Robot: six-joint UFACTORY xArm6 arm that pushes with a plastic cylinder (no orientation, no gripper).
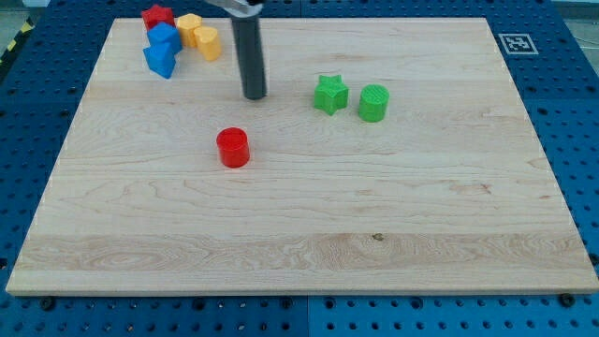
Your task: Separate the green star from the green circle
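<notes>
My tip [255,95], no pincer fitted, stands toward the bench's [449,234] top edge, left of the green star [330,95], probably lining up to push it away from the green circle [373,102]

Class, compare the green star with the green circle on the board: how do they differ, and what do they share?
The green star has pointed arms; the green circle is a smooth round cylinder. The star lies nearer my tip, to the view's left; the circle lies to the view's right. Both are the same green, sitting close together but apart.

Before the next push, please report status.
My tip on board, left of green star. Star beside green circle, small gap. Path to star clear.
</notes>
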